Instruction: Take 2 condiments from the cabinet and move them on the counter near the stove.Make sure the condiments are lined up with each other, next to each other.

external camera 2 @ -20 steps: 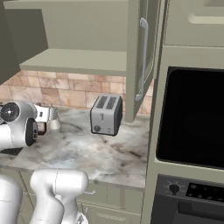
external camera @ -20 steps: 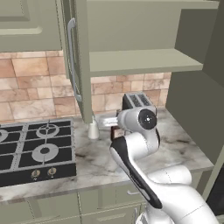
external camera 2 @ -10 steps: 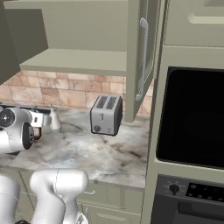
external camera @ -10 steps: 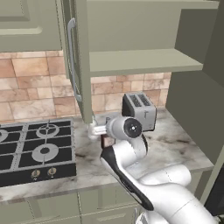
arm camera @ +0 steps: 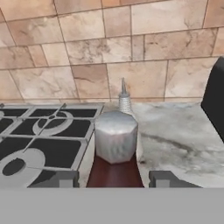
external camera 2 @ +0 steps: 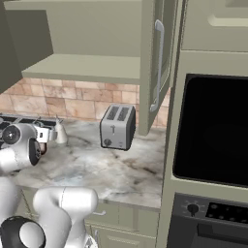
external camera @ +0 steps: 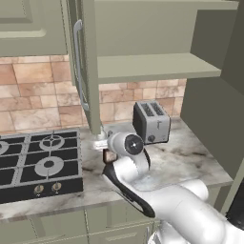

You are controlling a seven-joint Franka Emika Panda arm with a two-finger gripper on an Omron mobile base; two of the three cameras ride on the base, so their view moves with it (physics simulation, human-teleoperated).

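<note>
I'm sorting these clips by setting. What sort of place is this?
A home kitchen, rendered in simulation. A black gas stove is set in a marble counter against a tiled wall, a silver toaster stands on it, and an open olive-green cabinet hangs above.

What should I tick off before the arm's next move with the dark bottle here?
1. Dark red-brown bottle upright between the pincer fingers: ok.
2. Pincer closed on it: cannot tell; thin gaps seem to show on both sides.
3. Bottle base resting on the counter: cannot tell; its bottom is hidden.
4. White bottle upright on the counter, beside the stove: ok.
5. Dark bottle close to the white one: ok; whether they line up, cannot tell.
6. Toaster apart from both bottles: ok.
</note>
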